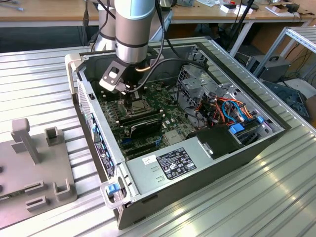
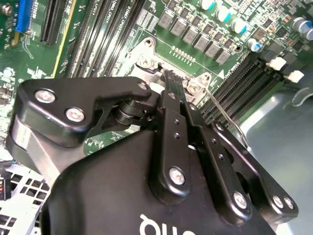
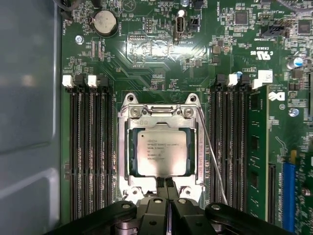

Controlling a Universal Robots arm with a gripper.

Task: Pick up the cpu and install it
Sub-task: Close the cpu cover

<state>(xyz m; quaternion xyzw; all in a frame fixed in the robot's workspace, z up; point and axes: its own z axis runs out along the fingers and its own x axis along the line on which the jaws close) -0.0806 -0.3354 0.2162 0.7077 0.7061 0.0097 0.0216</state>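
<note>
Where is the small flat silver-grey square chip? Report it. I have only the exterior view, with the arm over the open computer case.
Observer: In the first wrist view, the small silver-grey square cpu lies flat on the green motherboard, with the hinged metal frame down around it.
Operator: Give me the gripper's state.
Observer: The black gripper has its fingertips together with nothing between them, at the frame's edge beside the cpu.
Operator: Check the lever.
Observer: The thin wire lever slants away from the frame rather than lying along it.
</note>
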